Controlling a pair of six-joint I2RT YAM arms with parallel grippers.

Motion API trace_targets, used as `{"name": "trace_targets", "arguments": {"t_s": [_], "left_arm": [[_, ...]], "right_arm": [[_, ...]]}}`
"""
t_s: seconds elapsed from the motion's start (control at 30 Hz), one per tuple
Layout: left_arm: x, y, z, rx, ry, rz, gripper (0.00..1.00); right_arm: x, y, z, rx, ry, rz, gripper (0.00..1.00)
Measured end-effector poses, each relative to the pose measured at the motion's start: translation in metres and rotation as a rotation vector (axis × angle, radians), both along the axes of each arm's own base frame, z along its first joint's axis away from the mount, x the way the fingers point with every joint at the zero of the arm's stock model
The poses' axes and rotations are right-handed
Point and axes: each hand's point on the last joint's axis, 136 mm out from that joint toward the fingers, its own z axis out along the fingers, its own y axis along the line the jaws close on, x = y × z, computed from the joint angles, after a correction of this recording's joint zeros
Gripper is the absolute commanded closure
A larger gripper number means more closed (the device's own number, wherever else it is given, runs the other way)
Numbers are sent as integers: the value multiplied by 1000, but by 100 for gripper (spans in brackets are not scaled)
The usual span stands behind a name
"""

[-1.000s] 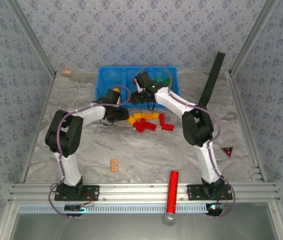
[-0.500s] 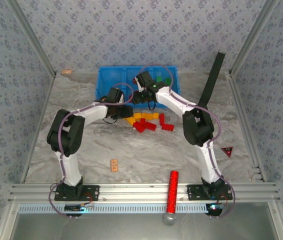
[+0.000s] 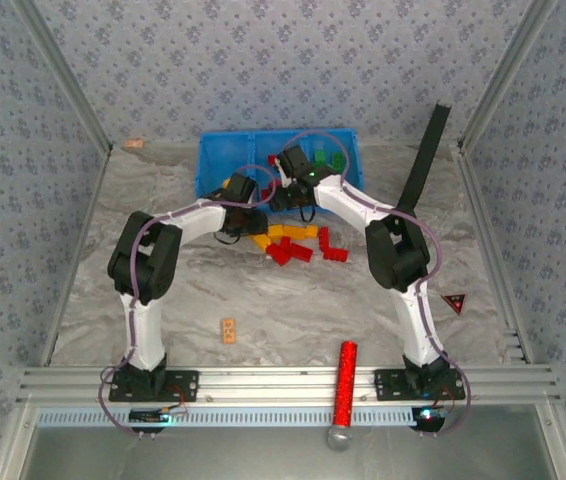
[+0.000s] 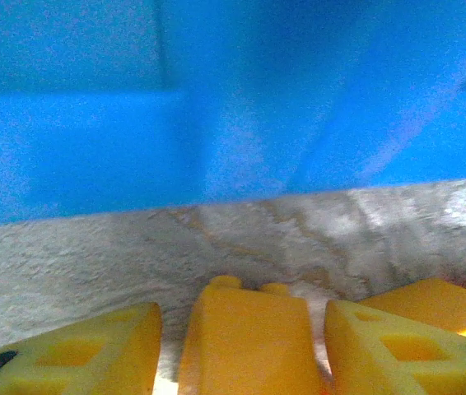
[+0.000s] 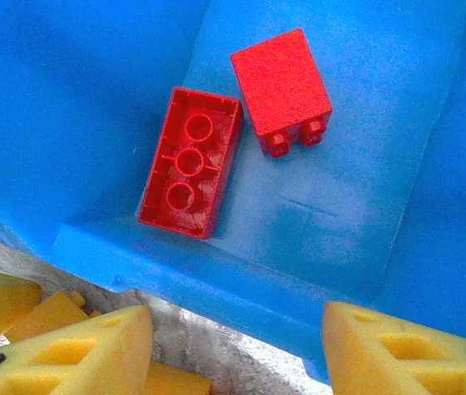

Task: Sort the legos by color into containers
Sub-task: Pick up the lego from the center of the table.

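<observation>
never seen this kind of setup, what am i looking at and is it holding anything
Two robot arms bolted to a table sort bricks by colour. The wide picture looks down from above; the other two come from wrist cameras. Blue bins stand at the back, loose red and yellow ones before them, a tan block and red glittery cylinder nearer. The left gripper straddles a yellow-orange brick, gaps either side, not clamped. The right gripper is open and empty by a bin holding two red bricks.
</observation>
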Motion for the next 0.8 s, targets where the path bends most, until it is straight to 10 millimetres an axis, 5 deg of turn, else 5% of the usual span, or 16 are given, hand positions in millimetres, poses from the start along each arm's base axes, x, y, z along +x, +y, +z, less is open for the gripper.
{"name": "trace_targets", "arguments": {"t_s": [0.3, 0.5, 0.67, 0.8], "left_arm": [[0, 6, -3, 39, -3, -4, 73], [-5, 9, -2, 49, -7, -17, 76], [-29, 23, -1, 85, 35, -29, 78], [-44, 32, 19, 104, 40, -42, 78]], "right_arm": [[1, -1, 0, 1, 2, -2, 44], [-4, -4, 2, 2, 7, 0, 44], [-20, -13, 18, 7, -1, 1, 44], [-40, -21, 34, 16, -19, 13, 44]]}}
